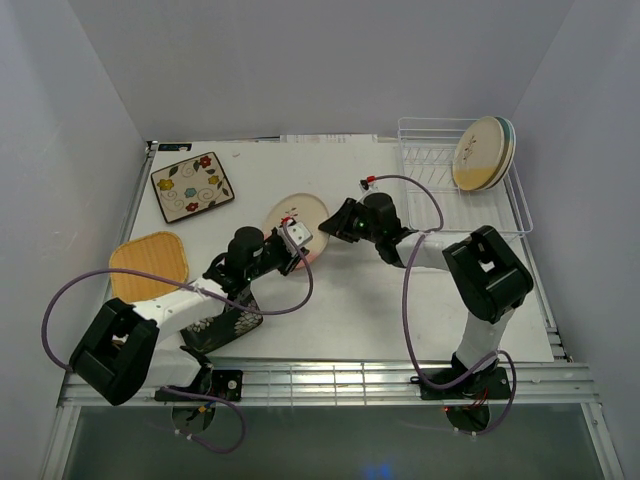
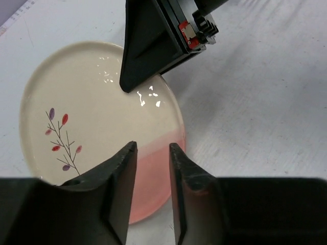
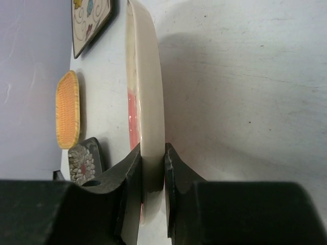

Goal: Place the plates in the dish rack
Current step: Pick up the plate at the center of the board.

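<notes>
A round cream plate with a pink half (image 1: 293, 215) is tipped up off the table in the middle. My right gripper (image 1: 335, 228) is shut on its right rim; in the right wrist view the plate's edge (image 3: 150, 92) stands pinched between the jaws of the gripper (image 3: 152, 150). My left gripper (image 2: 152, 148) hovers open over the plate's pink part (image 2: 153, 178), with nothing between its fingers. The white wire dish rack (image 1: 430, 165) stands at the back right with three round plates (image 1: 485, 152) upright in it.
A flowered cream square plate (image 1: 192, 186) lies at the back left. An orange-yellow square plate (image 1: 150, 265) lies at the left. A black floral plate (image 1: 222, 325) sits partly under the left arm. The table's metal front edge (image 1: 330, 380) runs below.
</notes>
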You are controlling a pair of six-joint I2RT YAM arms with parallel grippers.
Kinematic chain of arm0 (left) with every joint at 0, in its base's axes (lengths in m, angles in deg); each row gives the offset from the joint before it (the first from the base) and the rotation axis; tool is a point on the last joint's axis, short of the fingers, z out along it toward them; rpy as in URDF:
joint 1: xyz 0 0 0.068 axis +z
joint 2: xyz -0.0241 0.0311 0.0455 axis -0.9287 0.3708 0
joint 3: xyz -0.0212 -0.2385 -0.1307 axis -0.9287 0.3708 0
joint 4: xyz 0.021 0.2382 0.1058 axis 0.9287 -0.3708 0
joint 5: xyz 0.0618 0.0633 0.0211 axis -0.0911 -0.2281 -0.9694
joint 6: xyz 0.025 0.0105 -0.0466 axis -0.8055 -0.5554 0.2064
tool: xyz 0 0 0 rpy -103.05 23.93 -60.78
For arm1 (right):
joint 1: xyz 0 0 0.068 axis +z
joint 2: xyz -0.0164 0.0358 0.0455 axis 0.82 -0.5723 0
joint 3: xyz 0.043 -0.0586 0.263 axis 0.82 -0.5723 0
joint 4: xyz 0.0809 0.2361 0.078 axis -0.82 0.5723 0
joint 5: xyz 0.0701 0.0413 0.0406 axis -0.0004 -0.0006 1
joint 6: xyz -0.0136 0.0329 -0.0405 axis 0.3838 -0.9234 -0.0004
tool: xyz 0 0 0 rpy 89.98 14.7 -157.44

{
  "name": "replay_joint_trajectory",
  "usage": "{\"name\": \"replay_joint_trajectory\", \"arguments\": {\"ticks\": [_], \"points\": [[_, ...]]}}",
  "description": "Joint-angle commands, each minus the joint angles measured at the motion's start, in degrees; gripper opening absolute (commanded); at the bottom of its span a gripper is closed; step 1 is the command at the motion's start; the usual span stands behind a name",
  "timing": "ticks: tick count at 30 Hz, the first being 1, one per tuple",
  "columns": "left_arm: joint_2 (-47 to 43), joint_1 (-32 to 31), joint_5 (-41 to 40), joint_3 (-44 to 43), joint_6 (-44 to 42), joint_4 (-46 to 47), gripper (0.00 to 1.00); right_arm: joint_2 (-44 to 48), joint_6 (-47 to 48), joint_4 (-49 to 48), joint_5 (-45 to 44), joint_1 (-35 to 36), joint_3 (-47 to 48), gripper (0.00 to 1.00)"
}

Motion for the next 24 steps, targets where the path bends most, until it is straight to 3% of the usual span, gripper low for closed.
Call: {"name": "replay_joint_trajectory", "arguments": {"ticks": [1, 10, 24], "points": [[-4.3, 0.6, 5.1, 1.7, -2.7, -0.4, 0.44, 5.6, 6.6, -2.5, -5.6, 1.2, -0.9, 0.08], [-3.1, 2.2, 4.8, 0.4, -1.1, -0.9, 0.70, 12.3, 13.9, -1.5, -14.9, 3.3, -3.7, 0.08], [-3.5, 2.9, 7.4, 0.8, -1.4, -0.5, 0.71, 26.2, 27.6, -1.1, -28.6, 4.5, -5.9, 0.08]]}}
